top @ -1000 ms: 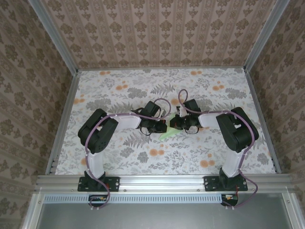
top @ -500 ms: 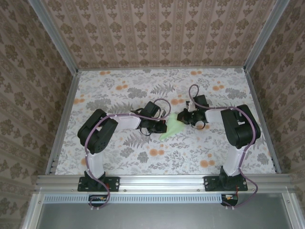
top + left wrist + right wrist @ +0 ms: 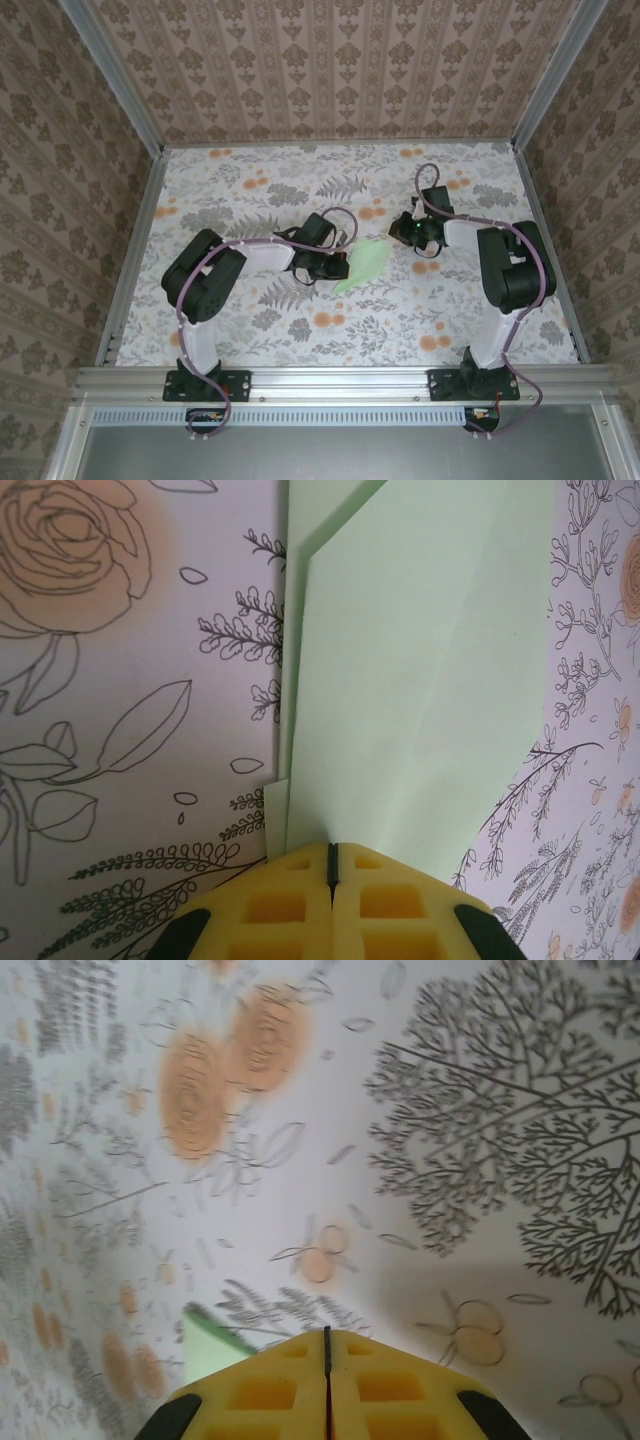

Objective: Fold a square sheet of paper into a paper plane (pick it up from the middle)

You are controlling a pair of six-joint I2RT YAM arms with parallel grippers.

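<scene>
The pale green sheet of paper (image 3: 366, 264) lies folded into a narrow pointed shape on the floral tablecloth, mid-table. In the left wrist view the folded paper (image 3: 420, 660) stretches away from my fingertips, with layered edges along its left side. My left gripper (image 3: 344, 268) (image 3: 331, 848) is shut, its yellow tips set on the paper's near end; I cannot tell whether paper is pinched between them. My right gripper (image 3: 402, 236) (image 3: 327, 1332) is shut and holds nothing, standing off the paper to its upper right. A corner of the paper (image 3: 208, 1346) shows at the lower left of the right wrist view.
The floral tablecloth (image 3: 300, 330) covers the whole table. Aluminium rails (image 3: 330, 380) frame the near edge and sides, with patterned walls behind. Both arm bases (image 3: 205, 383) sit at the near rail.
My right gripper has slid off the paper and drawn back to the upper right, uncovering the paper's right part. The left arm has stayed put.
</scene>
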